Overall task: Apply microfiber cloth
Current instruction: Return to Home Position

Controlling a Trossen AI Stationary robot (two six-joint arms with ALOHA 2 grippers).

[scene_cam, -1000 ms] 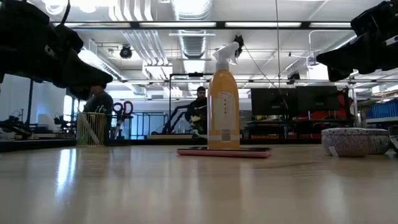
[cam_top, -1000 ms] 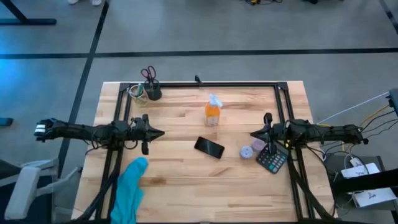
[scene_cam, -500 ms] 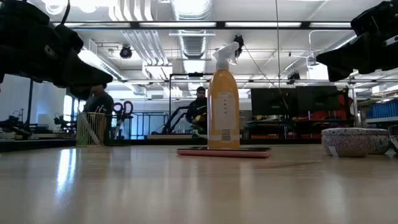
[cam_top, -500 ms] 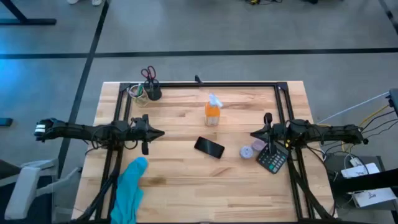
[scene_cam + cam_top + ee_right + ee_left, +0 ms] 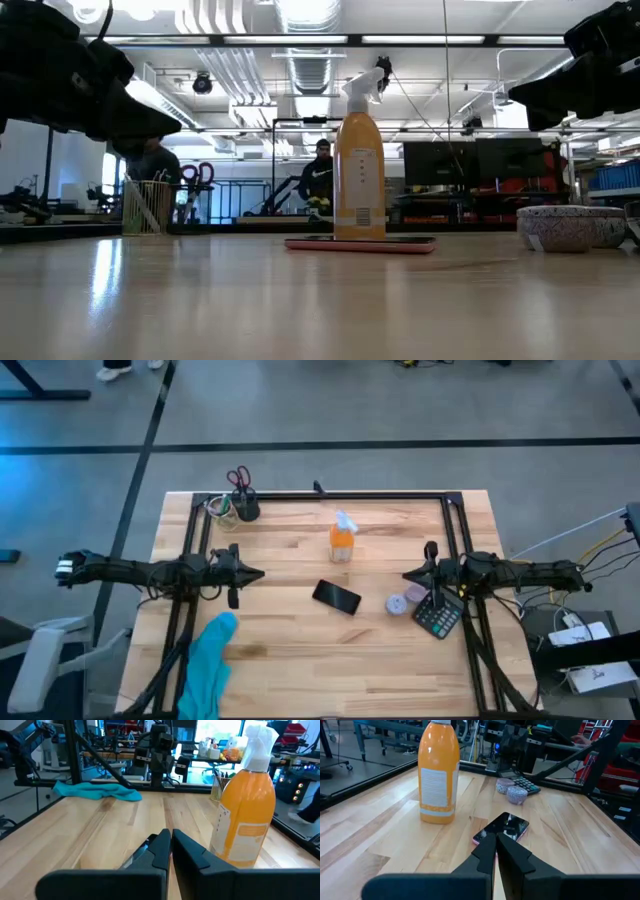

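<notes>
Over table (image 5: 300,650), left pincer (image 5: 262,573), right pincer (image 5: 405,574) closed, empty.

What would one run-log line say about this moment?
left gripper: shut, empty, over left side | right gripper: shut, empty, over right side | cloth: crumpled at table edge, left side, untouched | phone: flat, mid-table

On the wooden worktop (image 5: 300,660): orange spray bottle (image 5: 342,541) upright toward the back, black phone (image 5: 336,597) flat before it, two small bowls (image 5: 397,604) beside a calculator (image 5: 438,618) at right, scissors (image 5: 238,479) by a wire cup (image 5: 221,509) back left.
</notes>
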